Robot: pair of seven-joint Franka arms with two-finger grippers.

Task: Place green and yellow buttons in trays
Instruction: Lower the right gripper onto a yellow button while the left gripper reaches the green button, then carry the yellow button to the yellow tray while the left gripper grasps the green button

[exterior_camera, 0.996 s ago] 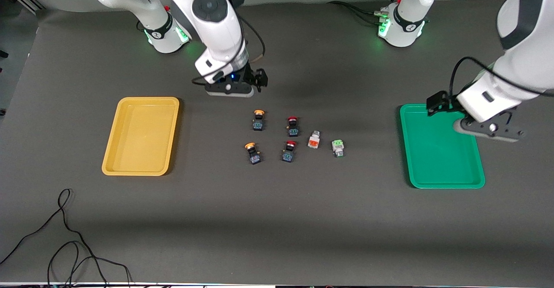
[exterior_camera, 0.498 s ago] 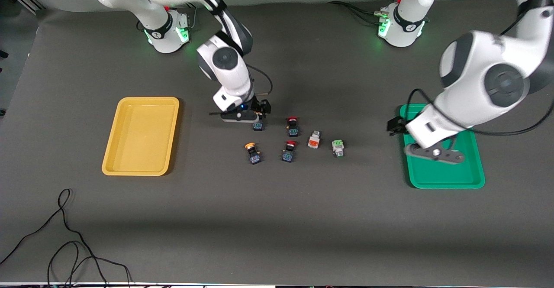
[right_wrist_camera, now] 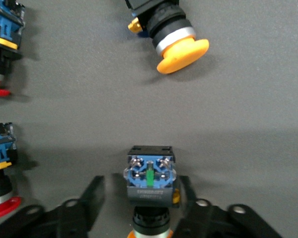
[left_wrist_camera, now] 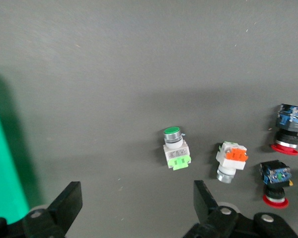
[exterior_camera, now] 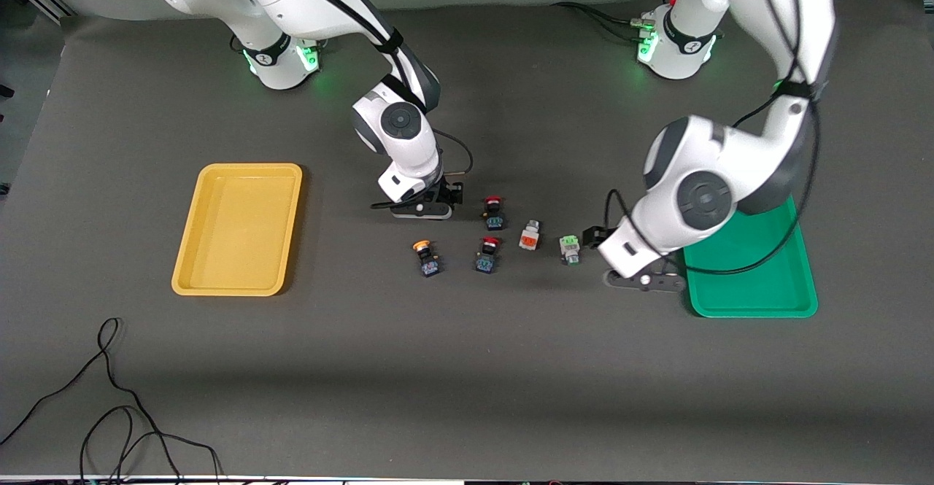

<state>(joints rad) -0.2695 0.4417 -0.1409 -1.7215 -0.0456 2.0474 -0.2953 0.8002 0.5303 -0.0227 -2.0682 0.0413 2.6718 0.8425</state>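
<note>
In the right wrist view a black-bodied yellow-capped button (right_wrist_camera: 150, 182) lies between my right gripper's (right_wrist_camera: 140, 196) open fingers; the gripper (exterior_camera: 423, 211) hides it in the front view. A second yellow-capped button (exterior_camera: 425, 255) (right_wrist_camera: 173, 40) lies nearer the front camera. My left gripper (exterior_camera: 642, 281) (left_wrist_camera: 136, 198) is open and empty, high over the mat between the green tray (exterior_camera: 751, 284) (left_wrist_camera: 5, 173) and the white-bodied green button (exterior_camera: 569, 247) (left_wrist_camera: 175, 148). The empty yellow tray (exterior_camera: 248, 170) sits toward the right arm's end.
Two red-capped black buttons (exterior_camera: 494, 211) (exterior_camera: 487, 254) and a white button with an orange face (exterior_camera: 530, 237) lie between the yellow-capped buttons and the green button. Black cables (exterior_camera: 109, 397) trail near the front edge at the right arm's end.
My right gripper has come down around the yellow-capped button farther from the front camera. My left gripper has moved off the green tray and down toward the green button.
</note>
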